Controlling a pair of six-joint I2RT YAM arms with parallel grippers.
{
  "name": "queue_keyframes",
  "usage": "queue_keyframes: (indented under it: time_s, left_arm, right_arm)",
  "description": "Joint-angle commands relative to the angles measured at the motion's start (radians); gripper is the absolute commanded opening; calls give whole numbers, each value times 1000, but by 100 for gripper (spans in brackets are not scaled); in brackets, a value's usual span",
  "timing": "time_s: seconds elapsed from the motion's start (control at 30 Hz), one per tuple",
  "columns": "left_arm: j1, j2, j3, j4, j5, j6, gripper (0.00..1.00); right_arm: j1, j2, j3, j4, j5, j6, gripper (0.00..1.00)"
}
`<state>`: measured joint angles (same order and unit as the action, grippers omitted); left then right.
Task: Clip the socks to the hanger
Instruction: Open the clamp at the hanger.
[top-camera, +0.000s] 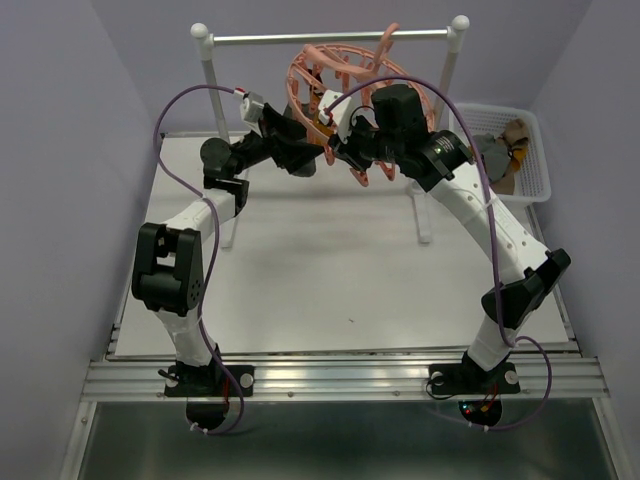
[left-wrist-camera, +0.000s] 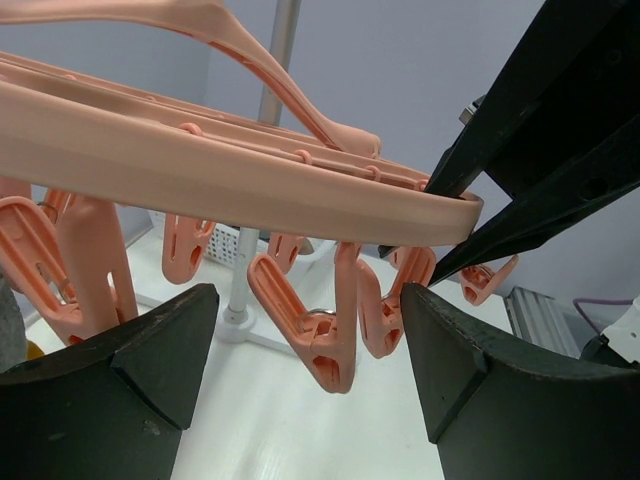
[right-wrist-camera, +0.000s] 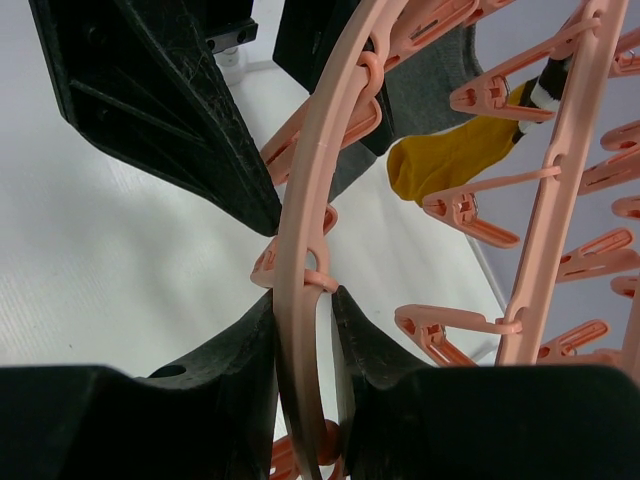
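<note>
The salmon-pink hanger (top-camera: 322, 72) hangs from the rail at the back. My right gripper (right-wrist-camera: 305, 322) is shut on its ring (right-wrist-camera: 325, 160), which passes between the two black fingers. An orange-mustard sock (right-wrist-camera: 448, 160) with a striped cuff hangs from a clip beside a grey sock (right-wrist-camera: 432, 80). My left gripper (left-wrist-camera: 310, 372) stands open just under the ring (left-wrist-camera: 250, 175). A dangling clip (left-wrist-camera: 325, 335) hangs between its fingers, touching neither. More socks (top-camera: 503, 150) lie in the basket at the right.
A metal rail on white posts (top-camera: 330, 38) carries the hanger, its feet standing on the white table (top-camera: 330, 270). A white mesh basket (top-camera: 533, 160) sits at the back right. Both arms crowd together under the hanger.
</note>
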<state>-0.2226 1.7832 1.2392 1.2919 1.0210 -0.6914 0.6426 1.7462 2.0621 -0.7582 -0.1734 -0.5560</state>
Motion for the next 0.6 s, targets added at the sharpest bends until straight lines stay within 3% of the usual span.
queue_keyframes:
  time_s: [0.0, 0.3, 0.57]
  left_arm:
    - [-4, -21, 42, 188, 21, -14, 84]
    - [-4, -10, 51, 311, 40, -109, 77]
    - [-3, -41, 37, 331, 30, -106, 72]
  right_arm:
    - [-9, -45, -5, -30, 5, 56, 26]
    - [-9, -48, -16, -33, 12, 54, 26]
    - [-9, -50, -33, -32, 25, 53, 26]
